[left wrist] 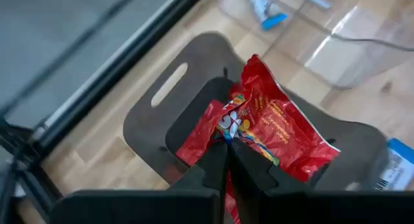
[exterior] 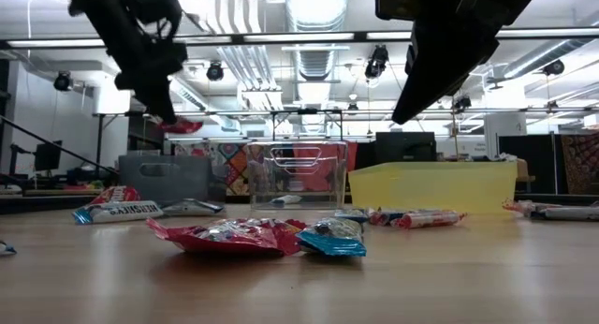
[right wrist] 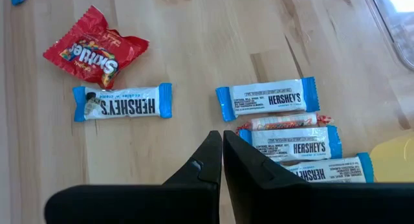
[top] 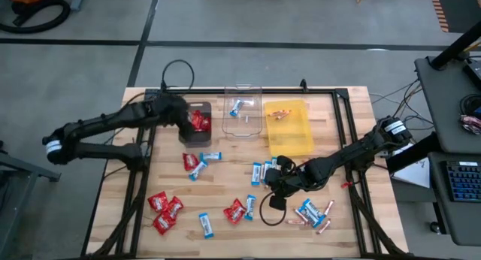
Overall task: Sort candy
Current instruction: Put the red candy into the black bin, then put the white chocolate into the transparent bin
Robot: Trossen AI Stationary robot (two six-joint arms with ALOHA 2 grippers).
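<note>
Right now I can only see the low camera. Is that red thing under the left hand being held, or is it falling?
Observer: It's held. The left wrist view shows the left hand pinched shut on the red packet, right above the dark tray.
Operator: Is the other one carrying candy too?
Observer: No. The right hand is shut and empty, above the blue-and-white bars lying on the table.
</note>
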